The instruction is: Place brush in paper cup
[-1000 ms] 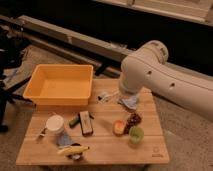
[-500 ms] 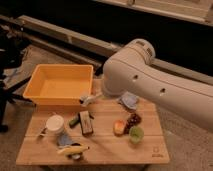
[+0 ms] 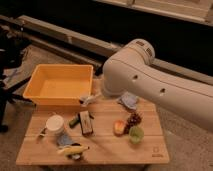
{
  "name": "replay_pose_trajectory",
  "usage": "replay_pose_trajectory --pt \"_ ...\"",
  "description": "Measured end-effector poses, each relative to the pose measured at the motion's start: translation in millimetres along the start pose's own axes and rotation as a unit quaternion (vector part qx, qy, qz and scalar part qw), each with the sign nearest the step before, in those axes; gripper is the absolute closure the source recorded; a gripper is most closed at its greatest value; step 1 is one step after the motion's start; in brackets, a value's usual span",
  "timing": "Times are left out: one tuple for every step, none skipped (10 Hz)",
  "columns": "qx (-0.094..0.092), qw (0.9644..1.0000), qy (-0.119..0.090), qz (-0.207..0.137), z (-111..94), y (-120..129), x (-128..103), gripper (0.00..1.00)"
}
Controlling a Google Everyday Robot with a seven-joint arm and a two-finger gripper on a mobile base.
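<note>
So the brush [image 3: 42, 133], as far as we can tell, is that slim pale stick lying flat on the table [image 3: 105, 152] at the front-left, just beside the paper cup [image 3: 55, 123] on its left side. It's not in the cup and it sits exactly where it was a second ago. The cup is upright and hasn't budged either, and neither have the tan-topped block [image 3: 86, 122] with dark sides next to it or the banana [image 3: 72, 149] in front. What's different is the arm [image 3: 150, 82]: a second ago its wrist hangs over the back-right of the table, and now the gripper [image 3: 87, 99] sits further left, by the near right corner of the yellow bin [image 3: 60, 85], with the big elbow swung round behind it. The gripper is clamped closed, and we can't make out anything in it. We read this as the approach getting underway with nothing picked up yet. It's nearer the brush but still well apart from it, so it needs to come forward and left, open up, and get down on that handle.
</note>
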Motion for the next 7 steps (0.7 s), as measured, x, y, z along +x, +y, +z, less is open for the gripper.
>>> replay_pose_trajectory --pt "0.000 1.0000 0.000 -0.001 0 0 0 1.00" --pt "-0.001 1.0000 -0.001 -0.009 0 1 -2 1.00" --pt "-0.002 0.9999 -0.003 -0.016 -1 4 -8 1.00" --pt "-0.005 0.9996 -0.007 -0.026 1 8 -20 1.00" --pt "-0.008 0.9992 -0.012 -0.038 4 11 -38 1.00" --pt "-0.010 0.9986 -0.015 -0.050 7 15 -55 1.00" --pt "-0.014 0.9976 -0.019 -0.065 11 20 -72 1.00"
